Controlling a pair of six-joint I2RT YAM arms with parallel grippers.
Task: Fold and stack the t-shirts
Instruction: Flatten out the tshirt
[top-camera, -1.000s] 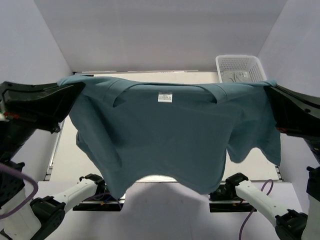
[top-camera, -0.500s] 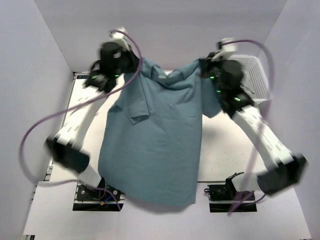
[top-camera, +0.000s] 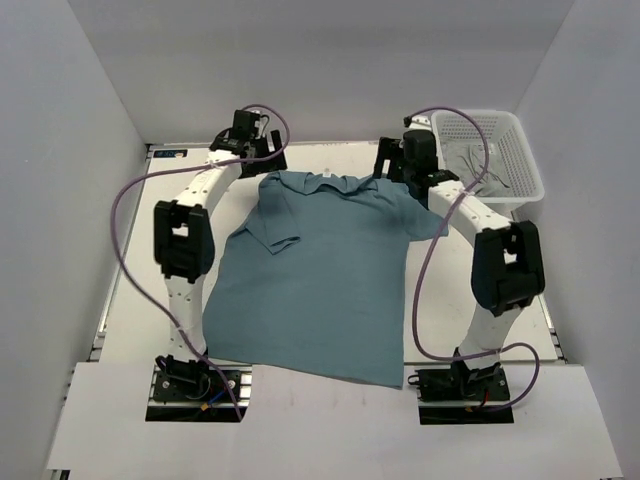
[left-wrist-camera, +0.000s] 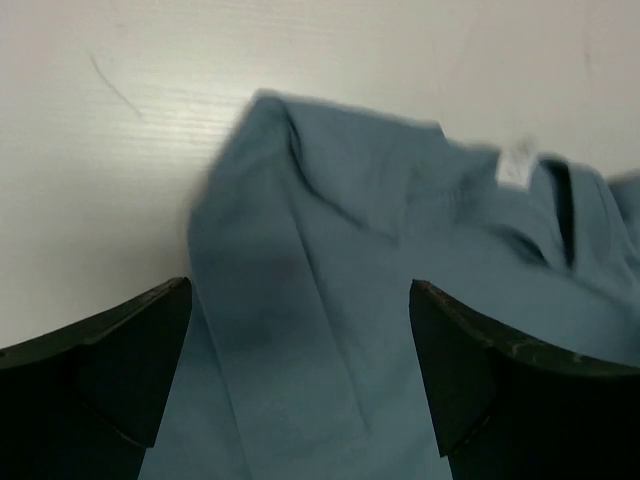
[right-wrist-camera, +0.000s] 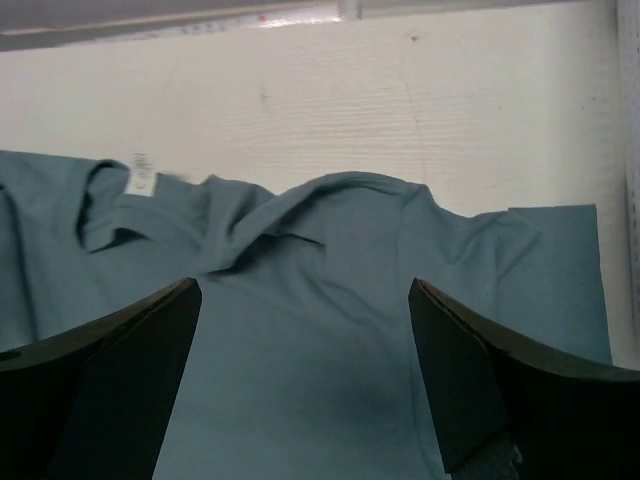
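The shirt (top-camera: 320, 290) lies spread on the counter (top-camera: 330, 158), its shoulders just under the left fingers (left-wrist-camera: 90, 360) and right fingers (right-wrist-camera: 100, 370), both released; spreading seems done, so next comes regripping one side, probably a sleeve, to fold inward.

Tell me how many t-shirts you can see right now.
1 for certain: the teal t-shirt lies spread flat on the table, collar toward the far side. The white basket at the far right holds grey cloth that may be more shirts; I cannot tell.
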